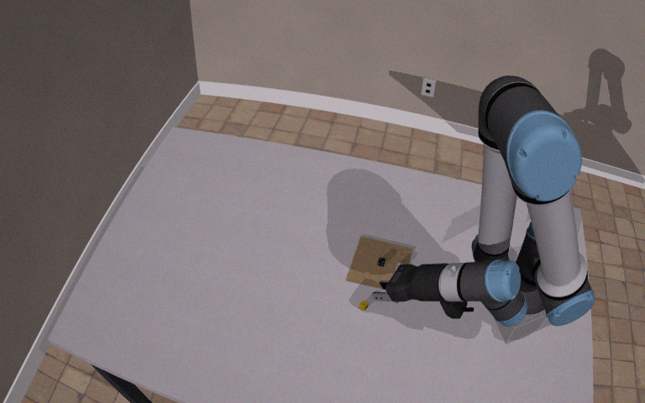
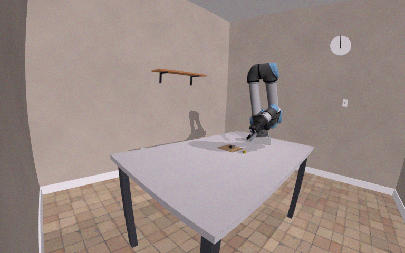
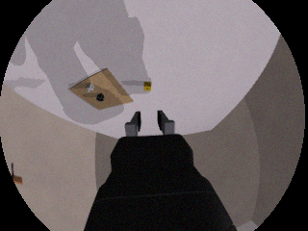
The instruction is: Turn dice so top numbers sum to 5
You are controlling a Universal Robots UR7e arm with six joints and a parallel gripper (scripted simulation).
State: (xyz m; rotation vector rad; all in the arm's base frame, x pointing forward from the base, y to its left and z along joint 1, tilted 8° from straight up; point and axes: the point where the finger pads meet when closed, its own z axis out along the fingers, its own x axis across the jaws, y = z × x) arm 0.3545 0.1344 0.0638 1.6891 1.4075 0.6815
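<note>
A brown mat (image 1: 376,260) lies on the grey table near the arm's base. A black die (image 1: 380,260) sits on the mat. In the wrist view the mat (image 3: 100,91) carries the black die (image 3: 100,96) and a small white die (image 3: 90,88); the gripper body hides the white die in the top view. A yellow die (image 1: 363,306) lies on the bare table, off the mat's near corner, and also shows in the wrist view (image 3: 148,88). My gripper (image 1: 380,291) is open and empty, held in the air above the table, right of the yellow die. The pips are too small to read.
The arm's base (image 1: 521,324) stands on the table close to the mat's right side. The table's right edge (image 1: 590,319) runs just behind the base. A wall shelf (image 2: 179,73) hangs far off.
</note>
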